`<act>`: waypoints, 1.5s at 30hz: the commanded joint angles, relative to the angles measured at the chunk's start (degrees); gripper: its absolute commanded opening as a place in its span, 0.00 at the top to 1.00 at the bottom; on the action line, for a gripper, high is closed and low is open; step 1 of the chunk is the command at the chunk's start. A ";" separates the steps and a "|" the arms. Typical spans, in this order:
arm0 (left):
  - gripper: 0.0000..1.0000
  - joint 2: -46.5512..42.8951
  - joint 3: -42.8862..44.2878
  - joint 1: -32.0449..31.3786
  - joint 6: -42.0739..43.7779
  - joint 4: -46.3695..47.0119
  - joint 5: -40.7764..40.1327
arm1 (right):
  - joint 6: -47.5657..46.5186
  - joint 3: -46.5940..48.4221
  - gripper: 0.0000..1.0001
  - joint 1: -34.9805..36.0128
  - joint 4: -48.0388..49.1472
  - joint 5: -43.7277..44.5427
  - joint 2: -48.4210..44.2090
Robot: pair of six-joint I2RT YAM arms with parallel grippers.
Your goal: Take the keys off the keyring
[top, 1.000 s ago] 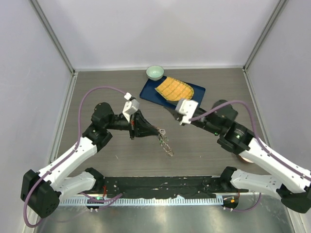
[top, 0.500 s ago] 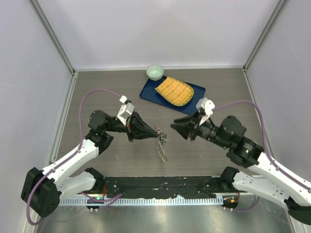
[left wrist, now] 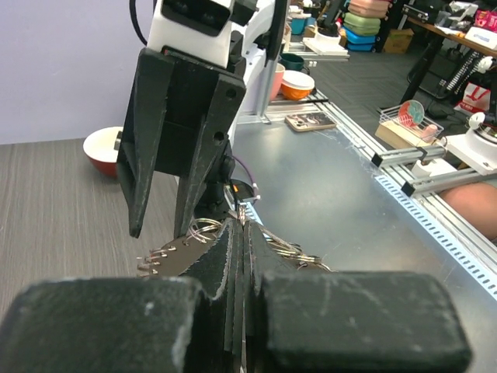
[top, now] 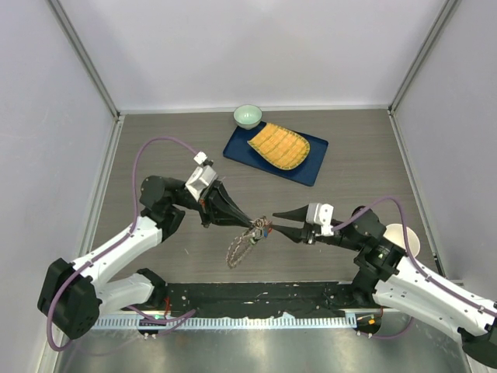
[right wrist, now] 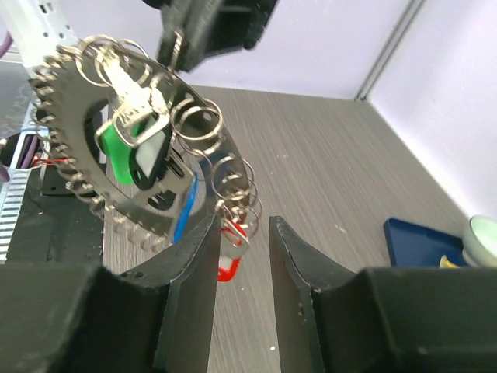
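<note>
Honestly the setup looks decent for this step; the left end effector (top: 252, 226) is clamped fully shut on the top of the keyring (right wrist: 62, 136) and holds it up off the tabletop (top: 171, 132), so the keys (top: 235, 255) dangle below it in a loose bunch, roughly mid-tabletop between the two arms. The right end effector (top: 273, 225) comes in from the other side, tips nearly touching the bunch; its jaws are partly open with a clear gap, and from the right wrist view it hasn't got hold of anything as far as I can tell.

My take on doing this well: pick one key and commit; the red-headed key (right wrist: 227, 268) sits right at the mouth of the right jaws, so that's the obvious target. Nudge forward until the head is properly between the pads, then close on the flat plastic head, not on the little split rings next to it; those look springy and slippery. The green-headed key (right wrist: 124, 151) is further up in the tangle, leave it for later.

Main risk I'd guess is pinching two things at once, or yanking the whole wreath out of the left grip; the left arm should hold steady while the right works the key round and off.
</note>
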 commanded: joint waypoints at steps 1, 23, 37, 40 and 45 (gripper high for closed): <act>1.00 -0.54 2.70 -0.19 0.69 1.40 0.58 | -3.03 4.10 0.63 0.08 5.81 -6.60 -0.39; 1.00 -1.06 4.11 -0.19 6.14 -6.06 1.02 | 12.53 4.72 0.66 1.66 15.91 -7.14 4.45; 1.00 -1.06 4.46 -0.19 7.90 -7.38 0.67 | 8.75 4.72 0.76 3.60 13.45 -5.56 6.64; 1.00 -1.24 4.63 -0.19 7.90 -7.38 0.85 | 8.22 4.90 0.92 3.68 12.67 -3.99 7.52; 1.00 -1.94 4.81 -0.19 7.55 -7.30 0.93 | 7.87 4.99 0.99 3.60 11.96 1.02 6.73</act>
